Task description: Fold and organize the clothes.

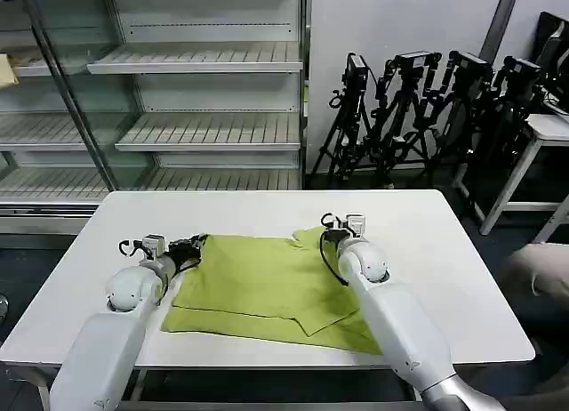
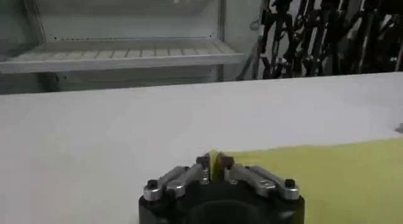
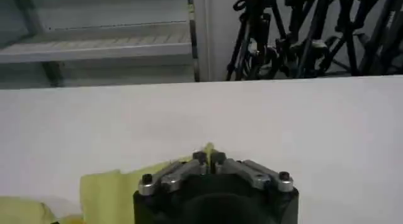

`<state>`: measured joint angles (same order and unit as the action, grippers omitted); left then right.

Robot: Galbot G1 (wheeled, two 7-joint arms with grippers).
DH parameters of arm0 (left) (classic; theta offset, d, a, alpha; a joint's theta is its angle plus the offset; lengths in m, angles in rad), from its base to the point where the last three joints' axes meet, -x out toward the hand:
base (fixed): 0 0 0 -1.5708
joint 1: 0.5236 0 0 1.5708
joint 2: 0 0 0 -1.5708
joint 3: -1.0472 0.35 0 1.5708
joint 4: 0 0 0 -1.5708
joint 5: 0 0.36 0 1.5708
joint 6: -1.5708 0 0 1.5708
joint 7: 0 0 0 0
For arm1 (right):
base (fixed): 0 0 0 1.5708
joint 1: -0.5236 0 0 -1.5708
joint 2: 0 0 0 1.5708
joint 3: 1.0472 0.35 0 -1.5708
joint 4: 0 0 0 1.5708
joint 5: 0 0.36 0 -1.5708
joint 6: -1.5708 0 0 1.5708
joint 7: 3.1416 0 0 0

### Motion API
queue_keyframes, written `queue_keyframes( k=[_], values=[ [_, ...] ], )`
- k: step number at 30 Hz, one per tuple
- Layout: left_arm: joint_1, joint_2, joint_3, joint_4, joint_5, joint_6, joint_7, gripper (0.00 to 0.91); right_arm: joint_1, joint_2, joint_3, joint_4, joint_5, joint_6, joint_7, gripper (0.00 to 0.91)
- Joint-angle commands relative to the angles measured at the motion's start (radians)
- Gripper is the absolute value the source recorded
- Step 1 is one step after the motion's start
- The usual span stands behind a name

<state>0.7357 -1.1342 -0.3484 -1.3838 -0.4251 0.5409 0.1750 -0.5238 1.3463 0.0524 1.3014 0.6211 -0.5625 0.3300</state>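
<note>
- We saw a lime T-shirt [image 1: 267,286] lying partly folded on the near half of a white table [image 1: 444,242], its far edge held at both ends.
- Our left gripper [image 2: 214,161] had its jaws pinched shut on the shirt's far left corner; our right gripper [image 3: 209,157] pinched the far right edge likewise.
- We judged that both held the cloth, slack between them, so one layer could be carried over evenly.
- Our right arm hid the shirt's near right corner, and we could not make out the sleeves or collar clearly.
</note>
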Motion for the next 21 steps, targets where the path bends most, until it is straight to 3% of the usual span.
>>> queue_keyframes(
  k=[1,10,21],
  values=[
    [0.006,0.003,-0.003,-0.013,-0.001,-0.027,0.006,0.01,-0.001,-0.002,0.001,0.03,-0.018,0.02,-0.019,0.0],
    [0.043,0.032,-0.03,-0.086,-0.05,-0.022,-0.017,0.02,-0.041,-0.044,0.006,0.172,-0.016,0.016,-0.015,0.0],
    [0.235,0.045,-0.112,-0.327,-0.101,-0.029,-0.054,0.02,-0.244,-0.148,0.062,0.442,0.028,-0.01,-0.004,0.0]
  ],
)
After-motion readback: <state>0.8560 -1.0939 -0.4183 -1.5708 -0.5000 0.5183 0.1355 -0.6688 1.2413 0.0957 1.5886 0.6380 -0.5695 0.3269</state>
